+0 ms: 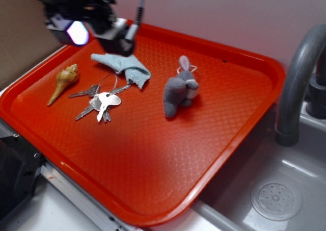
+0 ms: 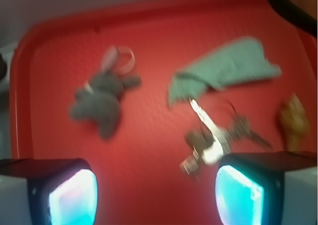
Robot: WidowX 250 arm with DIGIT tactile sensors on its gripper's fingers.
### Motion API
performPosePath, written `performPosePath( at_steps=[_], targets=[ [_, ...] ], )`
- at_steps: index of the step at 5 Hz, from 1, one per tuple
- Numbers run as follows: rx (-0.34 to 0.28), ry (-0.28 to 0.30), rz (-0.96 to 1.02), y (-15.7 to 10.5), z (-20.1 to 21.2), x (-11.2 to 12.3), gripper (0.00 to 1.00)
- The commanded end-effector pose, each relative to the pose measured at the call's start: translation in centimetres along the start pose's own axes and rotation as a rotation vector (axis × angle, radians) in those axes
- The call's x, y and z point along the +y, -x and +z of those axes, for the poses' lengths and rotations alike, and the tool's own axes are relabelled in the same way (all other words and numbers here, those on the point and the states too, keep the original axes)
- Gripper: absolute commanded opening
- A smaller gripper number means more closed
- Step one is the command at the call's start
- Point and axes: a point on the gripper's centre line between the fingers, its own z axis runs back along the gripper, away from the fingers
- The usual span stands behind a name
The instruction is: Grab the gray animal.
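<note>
The gripper (image 2: 156, 195) is held wide open above the tray (image 1: 224, 139), nothing grasped. The rabbit (image 1: 179, 92) is seen lying, apparently on its side, ears pink-lined.

Gray animal (image 1: 179, 92): soft matt plush, fuzzy nap. Tray (image 1: 153, 180): red plastic, fine pebbled texture, faint sheen. Cloth (image 1: 122, 65): light blue knit, matt. Keys (image 1: 102, 102): bright polished metal on a wire ring. Seashell (image 1: 64, 81): tan, ridged, slightly glossy. Sink (image 1: 285, 190): gray plastic, smooth, dull shine.
</note>
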Motion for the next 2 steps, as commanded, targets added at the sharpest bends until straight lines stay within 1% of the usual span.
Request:
performPosePath(
  at_steps=[1, 2],
  targets=[
    [-0.01, 0.007, 0.009, -3.8, -4.2, -1.8, 1.0],
    [0.029, 0.001, 0.018, -4.7, -6.5, -2.1, 1.0]
  ],
)
